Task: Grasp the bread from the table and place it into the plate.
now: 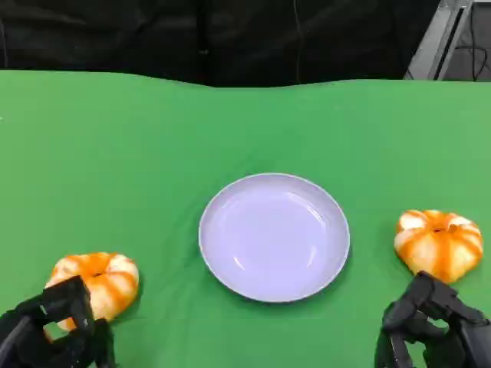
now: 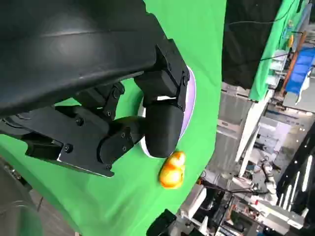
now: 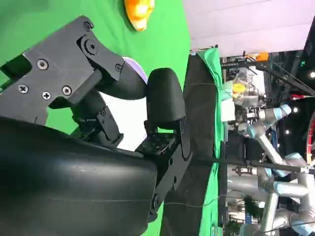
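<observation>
- Green cloth (image 1: 230,123) covers the table, with a dark backdrop behind it; I take the white plate (image 1: 274,236) at the centre as my landmark.
- Two orange-and-white bread pieces lie on the cloth: the left bread (image 1: 98,282) well to the left of the plate, the right bread (image 1: 439,243) to its right, both clear of the rim.
- My left hand (image 1: 54,331) sits just on the near side of the left bread, fingers partly curled and overlapping its near edge. I cannot tell whether they touch it; nothing is lifted.
- My right hand (image 1: 433,326) sits just short of the right bread, fingers closed, holding nothing.
- Handling judgement: the bread looks light, soft and lobed, likely to dent under pressure.
- I would close gently across the widest part from both sides.
</observation>
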Tool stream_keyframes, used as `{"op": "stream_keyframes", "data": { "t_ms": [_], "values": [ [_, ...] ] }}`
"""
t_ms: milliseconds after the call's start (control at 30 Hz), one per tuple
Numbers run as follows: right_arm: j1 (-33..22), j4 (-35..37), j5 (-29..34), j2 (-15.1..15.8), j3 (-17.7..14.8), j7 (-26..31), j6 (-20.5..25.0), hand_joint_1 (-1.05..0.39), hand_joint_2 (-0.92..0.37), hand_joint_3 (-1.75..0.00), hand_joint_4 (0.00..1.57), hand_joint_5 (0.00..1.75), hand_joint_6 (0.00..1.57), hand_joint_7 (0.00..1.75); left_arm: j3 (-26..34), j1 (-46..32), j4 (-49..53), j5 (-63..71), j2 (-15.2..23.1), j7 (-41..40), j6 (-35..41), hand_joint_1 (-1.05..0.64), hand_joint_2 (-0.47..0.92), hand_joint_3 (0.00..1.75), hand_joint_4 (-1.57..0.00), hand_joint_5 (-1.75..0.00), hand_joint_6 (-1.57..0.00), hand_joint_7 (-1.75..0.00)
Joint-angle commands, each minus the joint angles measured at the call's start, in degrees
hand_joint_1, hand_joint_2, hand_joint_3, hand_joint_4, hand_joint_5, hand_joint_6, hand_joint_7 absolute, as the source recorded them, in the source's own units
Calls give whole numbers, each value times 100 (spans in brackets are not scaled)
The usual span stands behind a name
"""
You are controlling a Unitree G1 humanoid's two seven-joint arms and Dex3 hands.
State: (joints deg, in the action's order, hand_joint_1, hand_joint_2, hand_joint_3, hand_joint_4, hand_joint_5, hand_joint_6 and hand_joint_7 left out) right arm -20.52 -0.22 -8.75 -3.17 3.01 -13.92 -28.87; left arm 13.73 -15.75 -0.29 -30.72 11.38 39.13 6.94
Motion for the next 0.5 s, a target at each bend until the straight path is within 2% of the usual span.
{"op": "stream_keyframes", "data": {
  "t_ms": [33, 500],
  "values": [
    [-3, 0, -7, 73, -30, 14, -35, -14, -45, -137, 85, 175, 76, 161, 8, -15, -18, 51, 82, -16, -45, -4, 69, 94, -82, -175, -76, -157],
    [-13, -20, -47, 82, -27, -12, -11, -14, -46, -137, 84, 175, 75, 160, -8, -11, 22, 84, 68, 10, -153, -4, 69, 94, -82, -175, -76, -156]
  ]
}}
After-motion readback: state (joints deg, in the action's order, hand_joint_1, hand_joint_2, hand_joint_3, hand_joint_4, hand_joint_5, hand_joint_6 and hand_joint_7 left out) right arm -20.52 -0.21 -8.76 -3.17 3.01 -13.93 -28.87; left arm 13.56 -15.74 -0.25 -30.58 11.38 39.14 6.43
